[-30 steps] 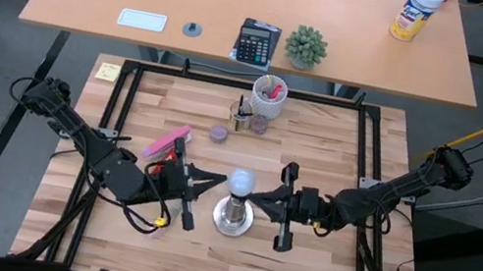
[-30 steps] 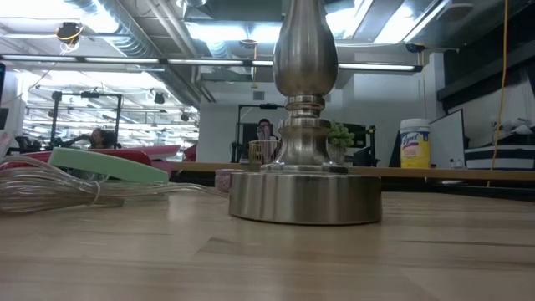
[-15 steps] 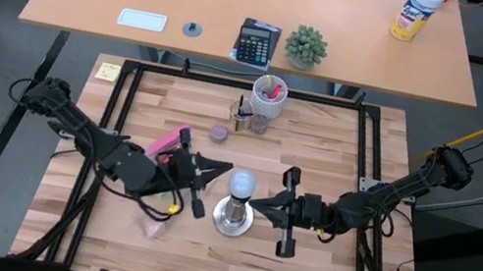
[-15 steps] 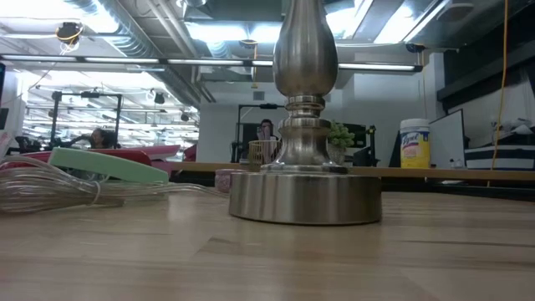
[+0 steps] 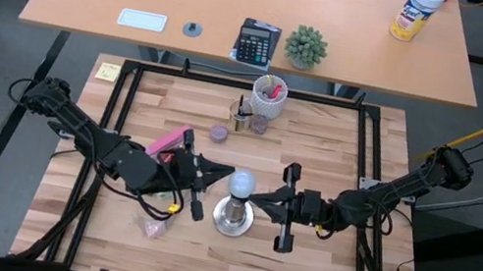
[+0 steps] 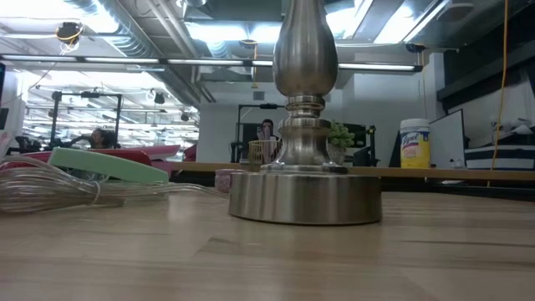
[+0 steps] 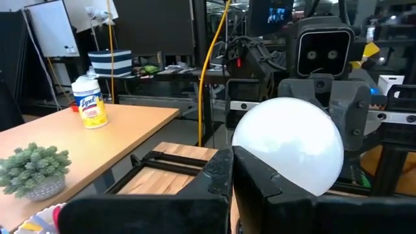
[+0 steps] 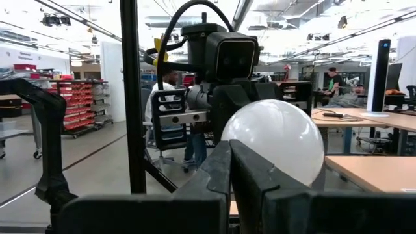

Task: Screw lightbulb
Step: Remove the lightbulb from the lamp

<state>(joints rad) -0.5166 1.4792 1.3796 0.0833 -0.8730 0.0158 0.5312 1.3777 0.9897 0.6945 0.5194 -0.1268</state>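
Observation:
The frosted-white lightbulb [image 5: 241, 183] sits upright in the top of the silvery socket stand [image 5: 233, 218], whose round base [image 6: 305, 196] rests on the wooden table. My left gripper [image 5: 227, 172] is shut and points level at the globe [image 7: 289, 146] from the table's left. My right gripper [image 5: 259, 196] is shut too and points at the globe [image 8: 273, 143] from the right. The bulb's screw base is hidden. My left gripper's shut tips [image 7: 224, 170] stand level at the globe's left far side; I cannot tell whether they touch it. My right gripper's shut tips [image 8: 227, 162] stand level at the globe's right side; I cannot tell whether they touch it.
A white cup [image 5: 268, 95] with pens, a small brass piece [image 5: 241, 117] and a purple lump [image 5: 219, 133] stand at the far middle. A pink tool [image 5: 166, 142] and a small pink scrap [image 5: 150, 227] lie on the left. A black frame [image 5: 366, 138] rims the table.
My left gripper has swung a little toward the table's far edge, staying shut, so that its tips now stand by the globe's left far side. This has uncovered the small pink scrap on the near left. The bulb and the stand have stayed where they were.

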